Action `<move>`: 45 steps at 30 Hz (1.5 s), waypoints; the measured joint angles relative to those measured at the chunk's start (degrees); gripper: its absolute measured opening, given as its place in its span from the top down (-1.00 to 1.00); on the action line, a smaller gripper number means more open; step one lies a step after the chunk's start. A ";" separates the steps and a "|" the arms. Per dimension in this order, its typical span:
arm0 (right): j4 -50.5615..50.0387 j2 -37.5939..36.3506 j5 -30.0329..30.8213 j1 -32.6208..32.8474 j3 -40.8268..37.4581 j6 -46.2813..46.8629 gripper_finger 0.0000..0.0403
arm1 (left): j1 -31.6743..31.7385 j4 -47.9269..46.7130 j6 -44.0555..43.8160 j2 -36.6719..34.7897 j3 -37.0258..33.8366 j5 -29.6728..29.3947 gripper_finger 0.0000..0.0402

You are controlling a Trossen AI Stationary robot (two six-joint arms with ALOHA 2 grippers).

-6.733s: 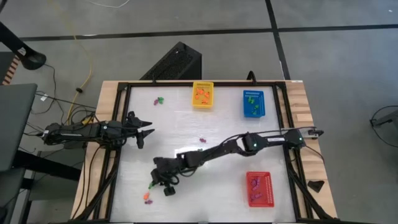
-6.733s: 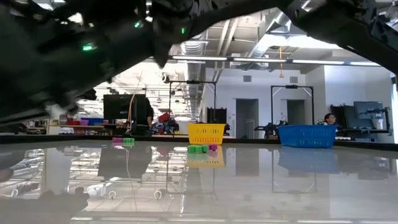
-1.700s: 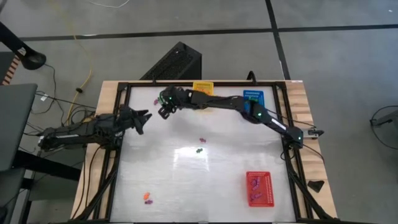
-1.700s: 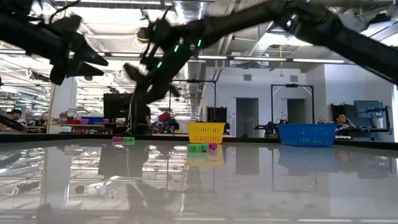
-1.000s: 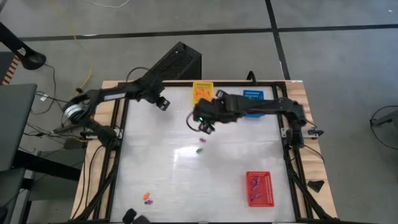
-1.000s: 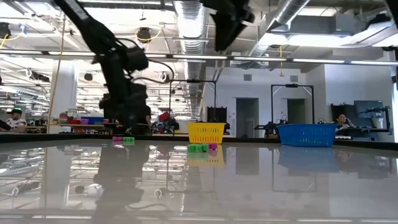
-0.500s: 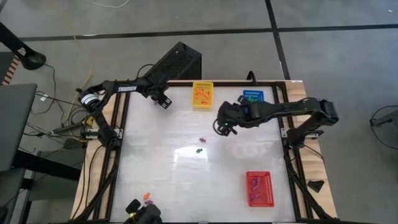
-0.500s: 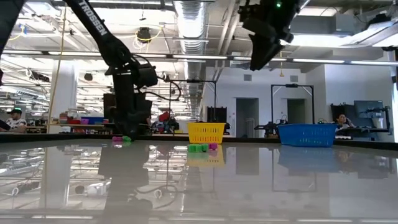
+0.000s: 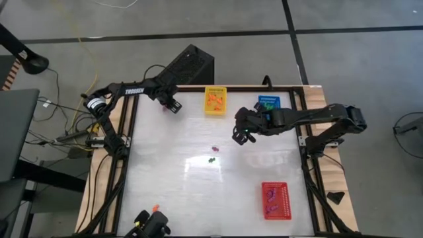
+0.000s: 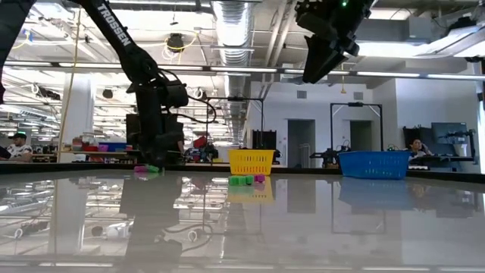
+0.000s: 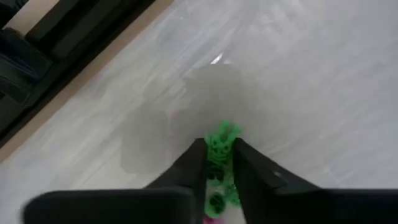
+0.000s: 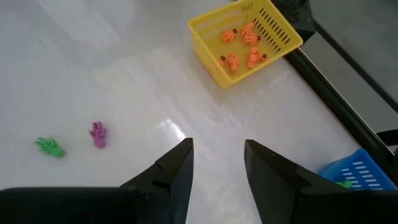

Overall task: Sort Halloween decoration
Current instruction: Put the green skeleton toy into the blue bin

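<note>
Left tool [image 11: 219,163] now pinching green trinket [image 11: 220,140], previously spread

Bright, even light falls on the white table [image 9: 198,192] from above. A pale glare patch sits near its centre in the high view, and a similar bright streak shows in both wrist views. In the low view, long ceiling strip lights [image 10: 250,70] glow overhead and the glossy tabletop mirrors the room like still water. The arms there stand as dark silhouettes against the lit hall. The left wrist view is soft and blurred, with a faint grey shadow on the table surface.
</note>
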 joint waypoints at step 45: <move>-17.23 -1.55 19.59 27.35 -7.78 43.54 0.14 | -29.15 25.99 -25.10 38.72 61.60 22.11 0.95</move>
